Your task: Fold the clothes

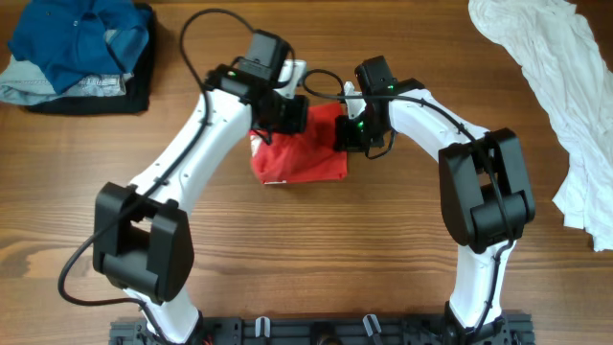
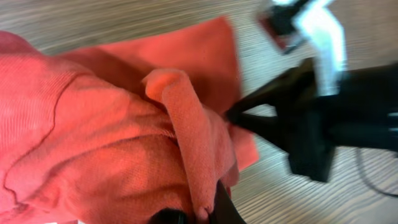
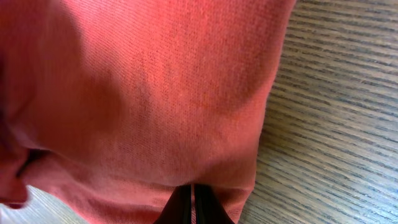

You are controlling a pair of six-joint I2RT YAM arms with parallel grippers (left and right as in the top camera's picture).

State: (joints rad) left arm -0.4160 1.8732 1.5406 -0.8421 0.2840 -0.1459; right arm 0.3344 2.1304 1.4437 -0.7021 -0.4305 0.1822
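The clothes, a red T-shirt [image 1: 299,155], lie as a small folded bundle in the middle of the wooden table. My left gripper [image 1: 287,113] is at the bundle's far left corner, shut on a raised fold of red cloth [image 2: 180,124]; its dark fingers [image 2: 225,208] pinch that fold at the bottom of the left wrist view. My right gripper [image 1: 351,134] is at the far right edge, and its narrow black jaws [image 3: 191,204] are shut on the hem of the red fabric [image 3: 155,93]. The right gripper's body [image 2: 305,124] also shows in the left wrist view.
A stack of blue, pale grey and black garments [image 1: 81,53] sits at the far left corner. A crumpled white garment [image 1: 565,105] stretches down the right side. Bare wood [image 1: 316,259] lies between the bundle and the arm bases.
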